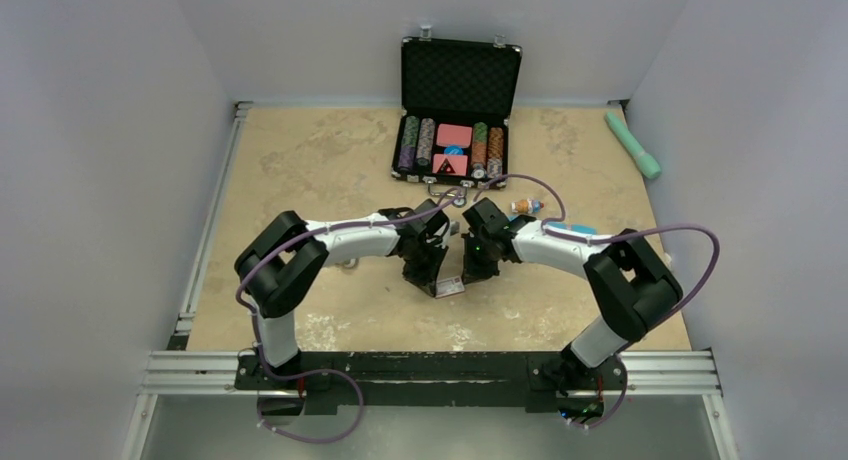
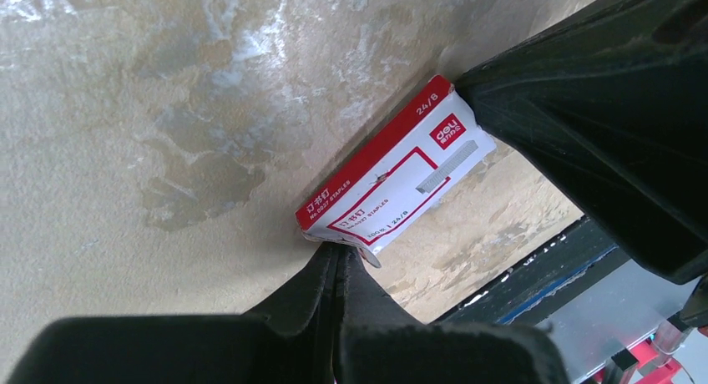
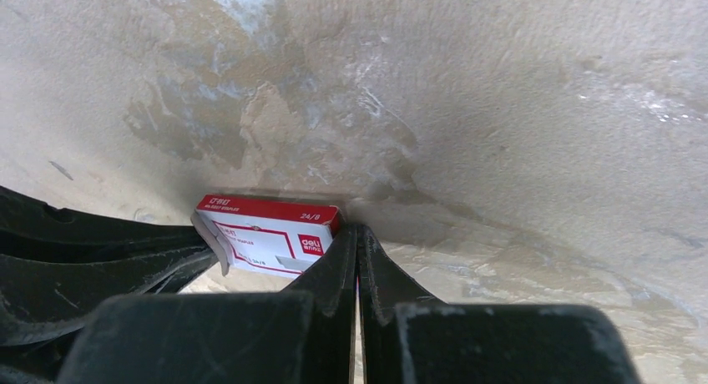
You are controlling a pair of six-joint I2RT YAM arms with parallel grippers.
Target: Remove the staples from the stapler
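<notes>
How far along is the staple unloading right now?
Done: nothing evident. In hand: left gripper and right gripper, both closed, sit at opposite ends of the staple box on the table. Left: apparently the whole unloading; no stapler is clearly in view.

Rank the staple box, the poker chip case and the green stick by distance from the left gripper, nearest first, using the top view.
1. staple box: at the tips of the left gripper, mid-table.
2. poker chip case: open, at the middle of the far edge.
3. green stick: far right corner, along the wall.
</notes>
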